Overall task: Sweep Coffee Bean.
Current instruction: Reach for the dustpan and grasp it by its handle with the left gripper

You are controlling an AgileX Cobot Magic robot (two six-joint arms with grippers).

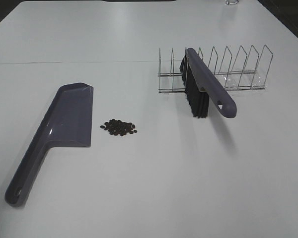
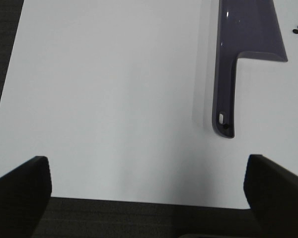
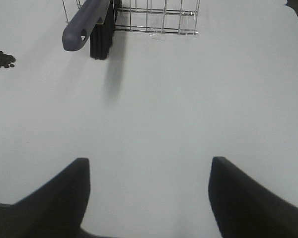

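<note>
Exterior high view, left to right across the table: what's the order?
dustpan → coffee beans → brush. Wire rack left out: it overlaps the brush.

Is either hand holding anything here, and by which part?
Nothing is held. The left hand and right hand both stand open over the table. The dustpan lies flat and the brush rests in the wire rack, both untouched.

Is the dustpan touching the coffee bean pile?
Apart. The exterior high view shows a strip of bare table between the front edge of the dustpan and the coffee bean pile.
</note>
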